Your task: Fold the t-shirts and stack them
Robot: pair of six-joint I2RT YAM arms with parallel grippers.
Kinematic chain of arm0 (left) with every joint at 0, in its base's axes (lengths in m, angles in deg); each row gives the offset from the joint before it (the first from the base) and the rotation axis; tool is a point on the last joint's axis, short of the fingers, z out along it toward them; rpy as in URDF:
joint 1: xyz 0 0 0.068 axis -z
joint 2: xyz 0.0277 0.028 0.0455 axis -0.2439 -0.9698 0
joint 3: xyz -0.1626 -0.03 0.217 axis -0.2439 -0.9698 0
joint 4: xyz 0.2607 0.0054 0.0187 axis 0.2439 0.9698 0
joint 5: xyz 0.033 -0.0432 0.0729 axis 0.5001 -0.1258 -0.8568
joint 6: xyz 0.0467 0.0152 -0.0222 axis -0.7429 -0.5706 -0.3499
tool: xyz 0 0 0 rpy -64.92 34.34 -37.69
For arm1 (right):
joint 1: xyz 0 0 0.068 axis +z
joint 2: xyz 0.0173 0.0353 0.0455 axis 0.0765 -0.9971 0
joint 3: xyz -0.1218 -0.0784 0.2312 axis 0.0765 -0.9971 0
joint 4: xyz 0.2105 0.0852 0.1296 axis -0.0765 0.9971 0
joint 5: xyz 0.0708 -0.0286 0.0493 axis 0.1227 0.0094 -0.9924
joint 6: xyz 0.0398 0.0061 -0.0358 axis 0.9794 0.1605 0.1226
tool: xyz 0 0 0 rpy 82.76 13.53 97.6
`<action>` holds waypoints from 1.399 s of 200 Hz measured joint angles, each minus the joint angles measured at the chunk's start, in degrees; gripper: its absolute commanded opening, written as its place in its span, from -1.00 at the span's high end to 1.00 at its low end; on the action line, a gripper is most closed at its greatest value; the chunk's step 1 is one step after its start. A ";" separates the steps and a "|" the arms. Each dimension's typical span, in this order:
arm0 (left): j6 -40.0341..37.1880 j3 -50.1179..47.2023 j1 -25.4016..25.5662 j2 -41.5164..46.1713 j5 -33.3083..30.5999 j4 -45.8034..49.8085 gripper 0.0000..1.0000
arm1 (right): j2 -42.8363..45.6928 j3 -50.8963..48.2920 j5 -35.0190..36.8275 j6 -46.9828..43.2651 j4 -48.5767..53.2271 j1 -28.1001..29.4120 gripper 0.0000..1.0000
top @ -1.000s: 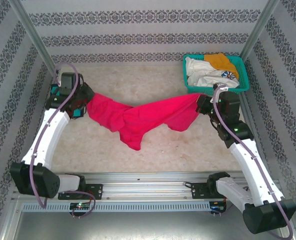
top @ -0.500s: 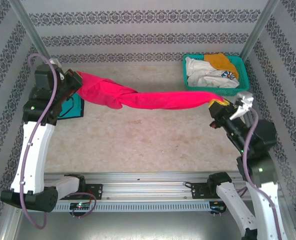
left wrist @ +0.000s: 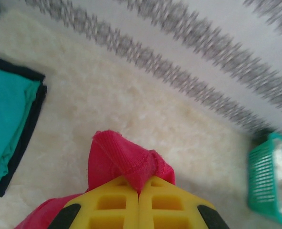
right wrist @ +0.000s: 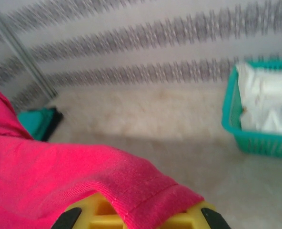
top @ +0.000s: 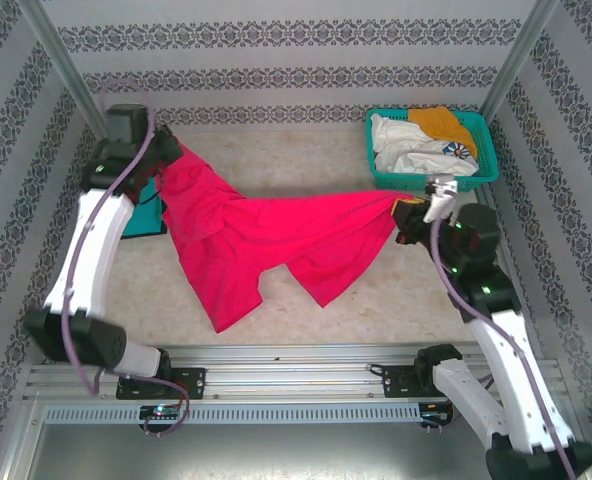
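The pink-red t-shirt hangs spread between both grippers, its lower part trailing toward the table's front. At the back left, my left gripper is shut on one corner of it; in the left wrist view a bunched hem of the pink-red t-shirt sticks out from the closed left gripper. At the right, my right gripper is shut on the other corner, where the pink-red t-shirt drapes over the yellow right gripper. A folded teal t-shirt lies at the left, partly under the pink cloth.
A teal mesh basket stands at the back right with a white t-shirt and an orange t-shirt inside. Patterned walls enclose the table on three sides. Bare table surface shows in the middle back and front right.
Half a second ago the pink-red t-shirt was pulled into a taut twisted band; now it hangs lower and opened out. The left gripper has shifted right, the right gripper left and back.
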 measured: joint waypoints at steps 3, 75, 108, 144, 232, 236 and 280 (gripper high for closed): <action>-0.28 0.20 0.00 -1.77 0.02 -0.07 0.26 | -1.25 -0.55 0.31 0.00 -0.31 0.11 1.00; -0.76 -0.44 2.03 -21.20 -0.74 -1.09 -1.00 | -22.97 -5.11 5.09 1.99 -6.23 0.52 1.00; 1.97 -15.39 4.83 -4.83 -5.33 -2.71 -1.00 | -24.50 -5.44 7.02 3.98 -7.63 0.42 1.00; 10.88 -32.28 9.49 8.72 -6.58 -3.82 -0.70 | -24.59 -7.91 7.82 6.82 -8.02 -0.33 1.00; 27.67 -47.84 13.20 3.56 -1.42 -9.05 0.02 | -24.57 -10.82 7.82 9.16 -8.02 -0.33 1.00; 27.87 -47.84 13.20 2.97 -1.14 -9.55 0.04 | -24.57 -10.82 7.82 9.16 -8.02 -0.33 1.00; 30.23 -47.82 13.20 -1.51 0.61 -11.50 -0.04 | -23.93 -10.97 7.85 9.16 -7.80 -0.35 1.00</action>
